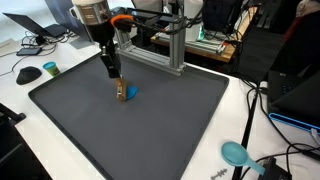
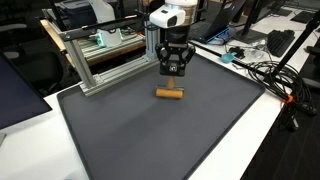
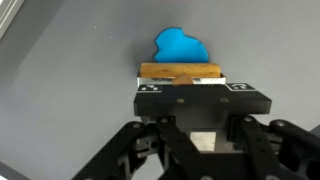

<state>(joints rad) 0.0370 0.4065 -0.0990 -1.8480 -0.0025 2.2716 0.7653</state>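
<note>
Seemingly, the end effector (image 2: 172, 72) hovers, jaws closed on the wooden block (image 2: 170, 93), well above the bench (image 2: 200, 130) just beside a blue piece (image 3: 180, 45): holding stage, I judge, with the block still on the bench.

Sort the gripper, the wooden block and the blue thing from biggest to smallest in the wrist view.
1. gripper: biggest, though it is nearest the camera.
2. wooden block and blue thing: about alike. The block is wider and the blue thing is taller, so I won't rank them.
</note>
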